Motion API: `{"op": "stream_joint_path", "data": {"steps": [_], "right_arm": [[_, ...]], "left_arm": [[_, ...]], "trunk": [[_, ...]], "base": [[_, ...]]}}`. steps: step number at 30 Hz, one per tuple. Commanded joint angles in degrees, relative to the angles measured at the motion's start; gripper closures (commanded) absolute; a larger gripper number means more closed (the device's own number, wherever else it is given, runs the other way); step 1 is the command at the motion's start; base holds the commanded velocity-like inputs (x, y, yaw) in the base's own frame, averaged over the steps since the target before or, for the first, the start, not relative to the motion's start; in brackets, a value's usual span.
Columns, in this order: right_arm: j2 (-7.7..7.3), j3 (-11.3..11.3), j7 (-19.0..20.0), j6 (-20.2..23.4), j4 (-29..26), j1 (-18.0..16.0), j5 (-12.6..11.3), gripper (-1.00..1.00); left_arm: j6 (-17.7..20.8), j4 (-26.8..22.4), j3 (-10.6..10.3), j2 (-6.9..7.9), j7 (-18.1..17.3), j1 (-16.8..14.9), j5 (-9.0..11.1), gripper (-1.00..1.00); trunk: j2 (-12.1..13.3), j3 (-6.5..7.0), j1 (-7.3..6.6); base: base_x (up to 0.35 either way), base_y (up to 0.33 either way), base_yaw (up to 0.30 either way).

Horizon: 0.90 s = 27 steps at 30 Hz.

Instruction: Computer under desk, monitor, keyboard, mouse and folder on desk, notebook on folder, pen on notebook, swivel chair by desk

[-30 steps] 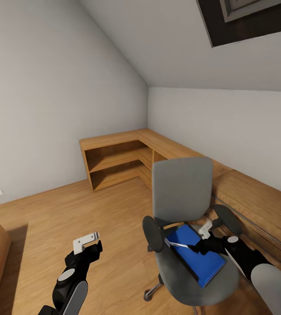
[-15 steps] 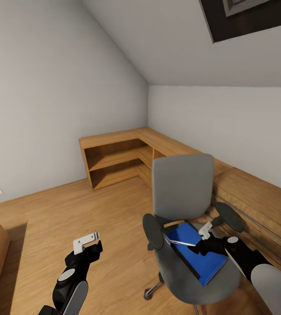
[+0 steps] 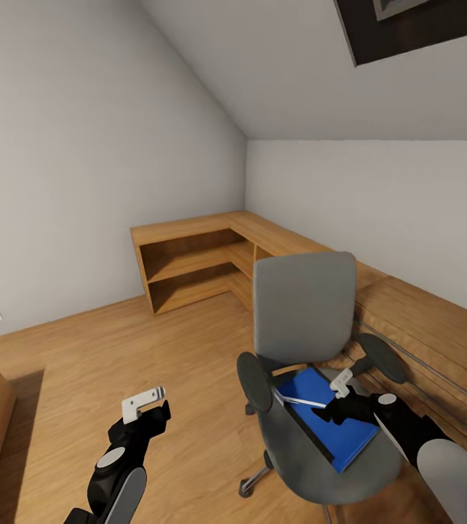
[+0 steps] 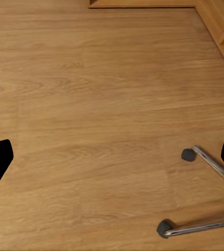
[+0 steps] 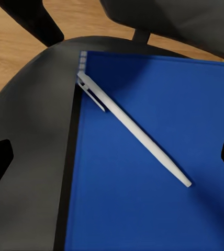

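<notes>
**Still at the start: the stack lies on the chair seat**

So far, little of the task can be judged as done. The folder (image 3: 329, 422) is seen flat on the seat of the swivel chair (image 3: 305, 313), and the pen (image 5: 133, 128) is laid across it at a slant. A dark edge, probably the notebook (image 5: 70, 172), is seen under the folder along one side, so the order of the stack is judged to be wrong for the goal. No black table, monitor, keyboard, mouse or computer is seen in these pictures; a light-wood corner shelf (image 3: 190, 266) stands by the wall behind the chair. All placing is therefore judged to be left.

The right end effector (image 3: 339, 386) is held low over the seat, just above the folder and close to the pen's end. In the right wrist view its two fingertips are seen far apart at the edges, so it is spread wide and nothing is held. The left end effector (image 3: 144, 402) is held out over the wood floor (image 4: 101, 104), beside the chair's chrome base (image 4: 206, 193), also spread wide and empty.
</notes>
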Motion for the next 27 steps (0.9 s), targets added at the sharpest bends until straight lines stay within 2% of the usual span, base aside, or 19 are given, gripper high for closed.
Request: {"op": "stream_joint_path", "data": {"steps": [1,7,15,21,23,27], "right_arm": [[-0.01,-0.1,0.2,0.0,-0.1,0.0,0.5,-1.00],[0.01,-0.1,0.1,0.0,-0.1,0.0,0.5,-1.00],[0.06,0.0,0.0,0.0,-0.1,0.0,0.5,-1.00],[0.03,0.0,0.2,-0.3,0.0,0.0,0.5,-1.00],[-0.01,-0.1,0.3,-1.0,0.0,0.0,0.5,-1.00],[-0.06,-0.1,0.4,-2.7,1.0,0.0,0.4,-1.00]], "left_arm": [[0.1,0.0,-0.1,0.01,0.5,0.0,0.5,-1.00],[0.2,0.3,-0.2,0.01,0.3,0.0,0.5,-1.00],[0.2,0.4,-0.5,0.01,0.2,0.0,0.5,-1.00],[0.1,0.4,-3.4,0.01,0.4,0.0,0.2,-1.00],[0.1,0.4,-5.0,0.02,0.5,0.0,0.2,-1.00],[0.0,0.4,-5.9,0.01,0.6,0.0,0.2,-1.00]], "trunk": [[0.0,-0.06,0.00],[0.0,-0.06,0.00],[0.0,-0.06,0.00],[0.0,-0.06,0.00],[0.0,-0.06,0.00],[0.0,-0.06,0.00]], "base": [[0.009,0.000,0.000],[0.047,0.000,0.000],[0.214,0.000,0.000],[0.021,0.000,0.000],[0.006,0.000,0.000],[0.002,0.000,0.000]]}}
